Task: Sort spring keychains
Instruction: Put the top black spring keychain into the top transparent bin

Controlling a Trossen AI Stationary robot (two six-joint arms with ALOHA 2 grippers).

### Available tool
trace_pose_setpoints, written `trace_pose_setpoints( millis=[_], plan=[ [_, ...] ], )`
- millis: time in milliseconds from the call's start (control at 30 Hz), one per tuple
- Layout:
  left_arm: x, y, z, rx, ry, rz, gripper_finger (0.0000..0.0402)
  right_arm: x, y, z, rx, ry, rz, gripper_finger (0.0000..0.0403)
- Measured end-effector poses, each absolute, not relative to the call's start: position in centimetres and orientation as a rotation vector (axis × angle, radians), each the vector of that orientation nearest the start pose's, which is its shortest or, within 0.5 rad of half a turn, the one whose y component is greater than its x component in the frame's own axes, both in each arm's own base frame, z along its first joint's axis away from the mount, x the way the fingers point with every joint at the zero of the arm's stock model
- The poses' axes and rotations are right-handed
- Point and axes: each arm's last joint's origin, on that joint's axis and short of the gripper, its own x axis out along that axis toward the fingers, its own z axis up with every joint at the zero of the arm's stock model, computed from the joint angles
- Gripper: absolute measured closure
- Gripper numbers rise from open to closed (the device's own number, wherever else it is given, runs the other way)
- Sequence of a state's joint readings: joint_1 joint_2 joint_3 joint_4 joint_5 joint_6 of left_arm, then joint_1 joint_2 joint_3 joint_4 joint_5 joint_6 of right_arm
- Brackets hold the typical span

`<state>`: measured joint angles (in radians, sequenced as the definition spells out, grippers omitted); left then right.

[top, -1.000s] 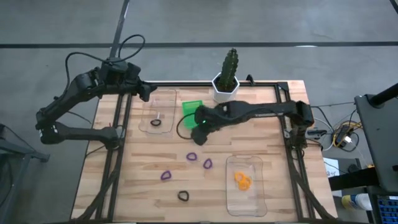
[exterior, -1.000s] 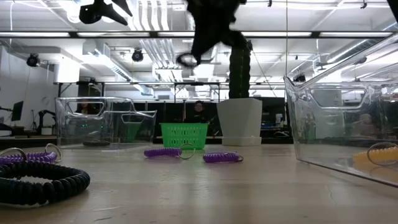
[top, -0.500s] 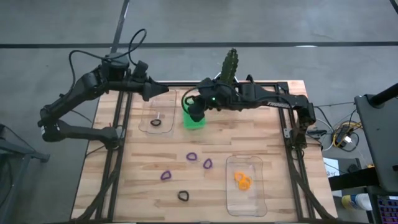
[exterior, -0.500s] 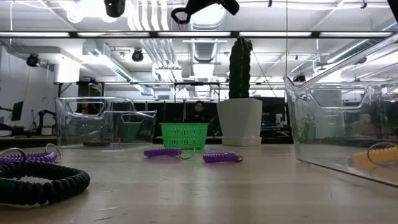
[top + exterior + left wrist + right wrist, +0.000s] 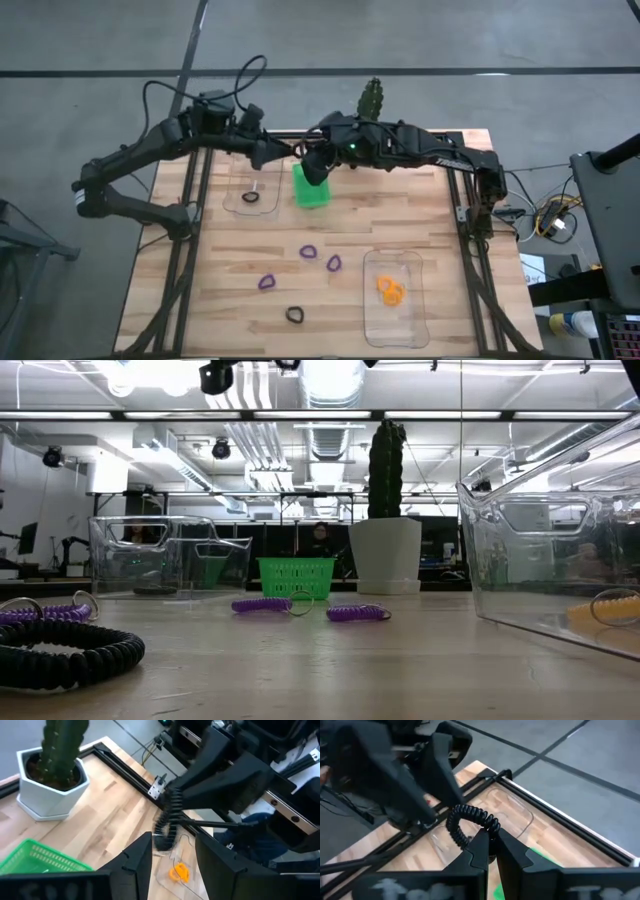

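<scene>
Right gripper (image 5: 489, 845), pinching a black spring keychain (image 5: 470, 820), rose above the green bin (image 5: 310, 186); open left gripper (image 5: 172, 851) came close for handover.

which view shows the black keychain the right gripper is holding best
The right wrist view: the black spring keychain fills mid-frame, pinched in the right gripper. The left wrist view shows it dangling past the open left gripper. The high view gives only a dark speck at the gripper; the low view misses it.
</scene>
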<state>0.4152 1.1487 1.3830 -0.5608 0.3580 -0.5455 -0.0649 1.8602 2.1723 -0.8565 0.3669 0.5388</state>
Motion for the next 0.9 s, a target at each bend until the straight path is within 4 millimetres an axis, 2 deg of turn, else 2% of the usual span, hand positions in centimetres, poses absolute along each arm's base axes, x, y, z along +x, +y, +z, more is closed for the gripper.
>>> trace_pose_setpoints(
  millis=[300, 533, 633, 833, 900],
  plan=[
    [22.5, 8.5, 42.4, -0.662, 0.287, 0.136, 0.0259, 39.0, -3.6, 43.9, 0.44, 0.414, -0.549, 0.0385],
    [22.7, 8.6, 42.2, -0.664, 0.295, 0.137, 0.0265, 39.2, -3.5, 44.1, 0.466, 0.405, -0.502, 0.0385],
    [22.6, 8.6, 42.2, -0.663, 0.292, 0.149, 0.029, 39.2, -3.5, 44.1, 0.467, 0.405, -0.501, 0.0385],
    [22.4, 8.7, 42.4, -0.676, 0.272, 0.203, 0.0378, 39.2, -3.5, 44.1, 0.466, 0.403, -0.503, 0.0383],
    [22.4, 8.7, 42.4, -0.676, 0.271, 0.205, 0.0387, 39.2, -3.5, 44.1, 0.467, 0.402, -0.502, 0.0377]
  ],
)
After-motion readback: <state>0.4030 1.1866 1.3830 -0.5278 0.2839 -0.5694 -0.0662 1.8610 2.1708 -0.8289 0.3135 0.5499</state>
